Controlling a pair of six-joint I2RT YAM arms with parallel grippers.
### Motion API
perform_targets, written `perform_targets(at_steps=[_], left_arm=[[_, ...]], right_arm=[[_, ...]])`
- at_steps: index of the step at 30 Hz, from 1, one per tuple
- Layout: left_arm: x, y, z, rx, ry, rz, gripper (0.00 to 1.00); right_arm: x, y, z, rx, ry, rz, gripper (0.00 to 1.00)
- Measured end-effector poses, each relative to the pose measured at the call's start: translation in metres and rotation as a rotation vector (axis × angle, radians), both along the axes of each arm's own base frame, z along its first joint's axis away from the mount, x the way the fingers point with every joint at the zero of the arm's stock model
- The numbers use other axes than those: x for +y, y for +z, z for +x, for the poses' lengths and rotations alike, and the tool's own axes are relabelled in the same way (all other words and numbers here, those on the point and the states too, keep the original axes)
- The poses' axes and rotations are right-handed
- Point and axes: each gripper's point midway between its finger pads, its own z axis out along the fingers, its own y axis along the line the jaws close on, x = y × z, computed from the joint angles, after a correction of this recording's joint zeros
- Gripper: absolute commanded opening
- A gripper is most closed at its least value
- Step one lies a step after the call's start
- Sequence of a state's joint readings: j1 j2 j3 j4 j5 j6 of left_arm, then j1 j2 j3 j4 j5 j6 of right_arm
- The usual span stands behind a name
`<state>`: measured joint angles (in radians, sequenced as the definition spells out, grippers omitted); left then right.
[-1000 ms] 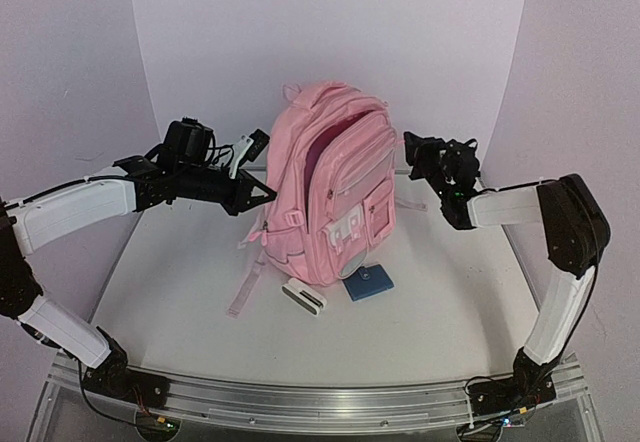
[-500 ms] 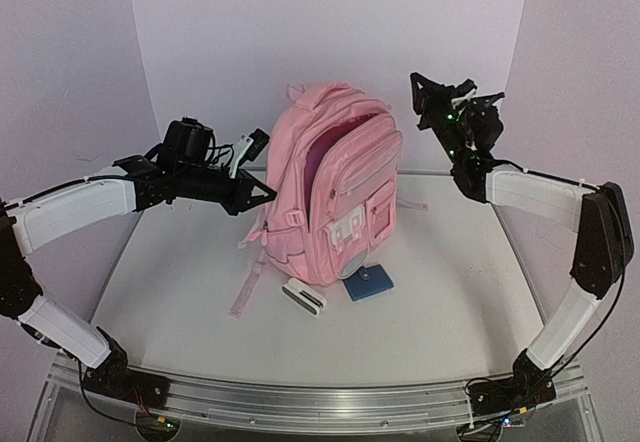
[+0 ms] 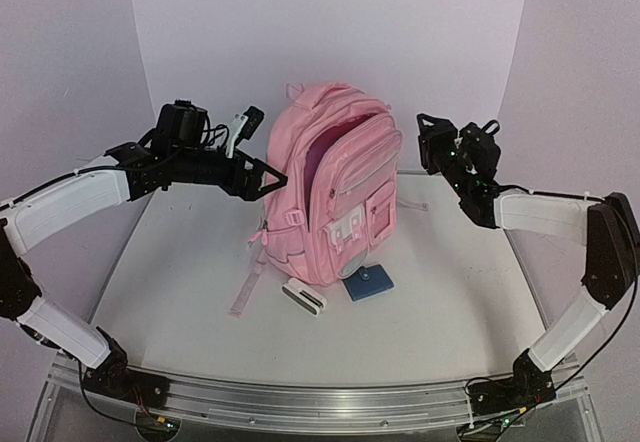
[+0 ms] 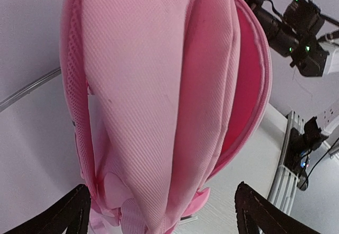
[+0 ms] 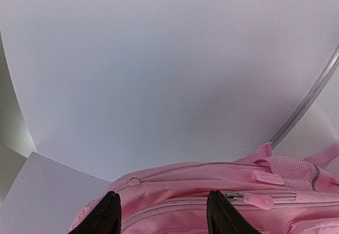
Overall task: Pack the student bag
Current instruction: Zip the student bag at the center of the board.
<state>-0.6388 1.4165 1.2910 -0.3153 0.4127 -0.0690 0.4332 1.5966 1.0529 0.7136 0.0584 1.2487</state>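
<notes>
- While both tools flank the student bag (image 3: 330,202) with nothing in them, the step in hand looks like getting the bag held open; loading has not begun.
- The student bag stands upright at the middle of the worktop (image 3: 180,282), toward the back. Its main compartment (image 3: 322,157) is unzipped and gapes at the top, showing darker pink lining.
- The left tool (image 3: 275,184) hovers just beside the bag's upper left flank. Its fingers (image 4: 74,213) are spread wide apart and grip nothing, and the wrist view shows the bag's side panel filling the space ahead of them.
- The right tool (image 3: 428,147) hangs near the bag's upper right, apart from the fabric. Its fingers (image 5: 108,215) are also parted and bare, and a zip pull (image 5: 233,195) lies just ahead of them on the top seam.
- A small white item (image 3: 303,297) and a flat blue item (image 3: 368,283) lie on the worktop at the bag's front foot. What they are I cannot tell.
- The next move probably calls for one tool to pinch the rim of the opening and hold it wide. The other would then drop to the worktop for a loose item.
- Soft fabric may sag shut or let the bag tip, so a light, steady pull seems wise.
</notes>
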Motion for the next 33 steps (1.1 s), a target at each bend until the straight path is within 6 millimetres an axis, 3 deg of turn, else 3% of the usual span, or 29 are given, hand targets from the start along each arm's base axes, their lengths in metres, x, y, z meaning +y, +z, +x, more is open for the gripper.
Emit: perform_targets(at_steps=[4, 9, 14, 25, 28, 33], left_arm=[[-0.001, 0.008, 0.014, -0.012, 0.049, 0.004, 0.99], [-0.003, -0.008, 0.026, 0.014, 0.081, 0.043, 0.97], [-0.005, -0.016, 0.029, 0.025, 0.075, 0.061, 0.67], [-0.014, -0.014, 0.018, 0.026, 0.004, 0.053, 0.15], [-0.014, -0.014, 0.017, 0.029, -0.003, 0.051, 0.07], [-0.015, -0.014, 0.016, 0.021, -0.019, 0.053, 0.02]], right_arm=[[0.004, -0.026, 0.005, 0.051, 0.021, 0.079, 0.67], [0.017, -0.067, 0.016, 0.126, 0.068, 0.183, 0.68], [0.022, -0.100, 0.020, 0.198, 0.085, 0.249, 0.67], [0.032, -0.101, 0.030, 0.175, 0.126, 0.354, 0.50], [0.034, -0.094, 0.034, 0.155, 0.135, 0.374, 0.47], [0.035, -0.078, 0.038, 0.113, 0.145, 0.400, 0.42]])
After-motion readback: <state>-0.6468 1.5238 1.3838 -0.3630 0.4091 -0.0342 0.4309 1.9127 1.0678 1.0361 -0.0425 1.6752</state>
